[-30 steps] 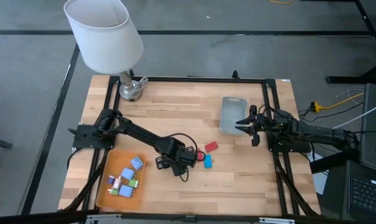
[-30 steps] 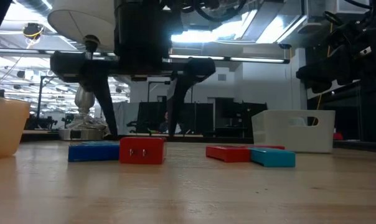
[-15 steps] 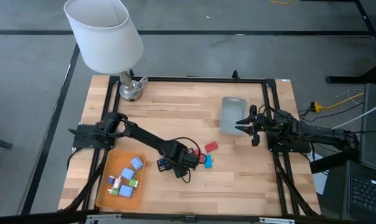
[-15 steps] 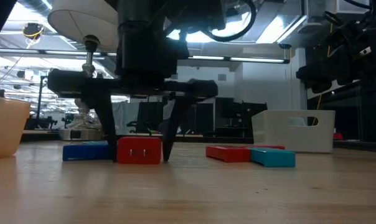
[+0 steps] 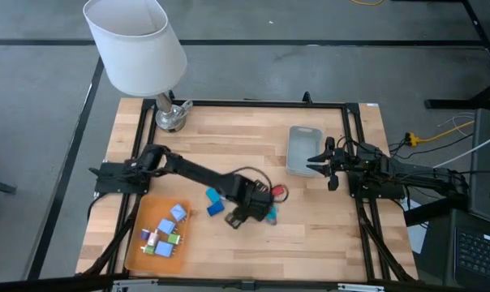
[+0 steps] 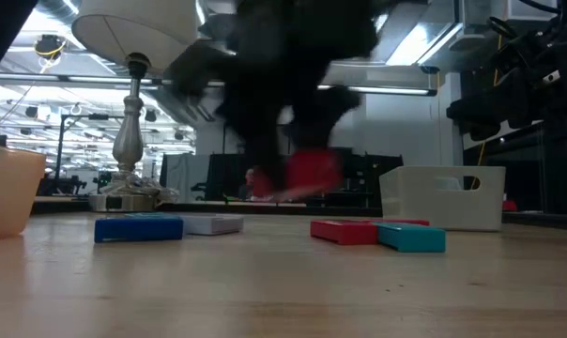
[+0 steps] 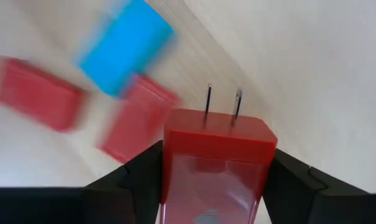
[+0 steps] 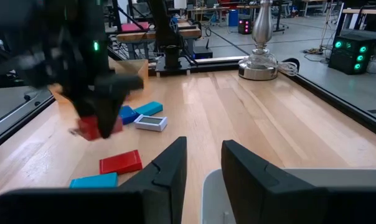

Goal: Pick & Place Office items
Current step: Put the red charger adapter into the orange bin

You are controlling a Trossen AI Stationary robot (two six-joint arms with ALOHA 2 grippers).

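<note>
**Red plug block off the table in my left pincer**

My left gripper (image 7: 213,186) is closed on a red block (image 7: 216,158) with two metal prongs on its end; the fingers (image 7: 135,177) press its two sides. In the low view the block (image 6: 312,172) hangs clear above the wood, blurred. From above, my left gripper (image 5: 257,207) sits near the middle of the table (image 5: 326,235), over a flat red piece (image 5: 278,193) and a light blue piece (image 5: 270,216). A blue piece (image 5: 215,203) and a small white piece (image 6: 213,224) lie just beside it on the wood. More small pieces (image 5: 164,234) rest in the orange tray (image 5: 135,243). My right gripper (image 5: 320,161) waits at the grey bin (image 5: 302,150), fingers (image 8: 166,171) slightly parted, holding nothing. A lamp (image 5: 135,45) stands at the far corner.
</note>
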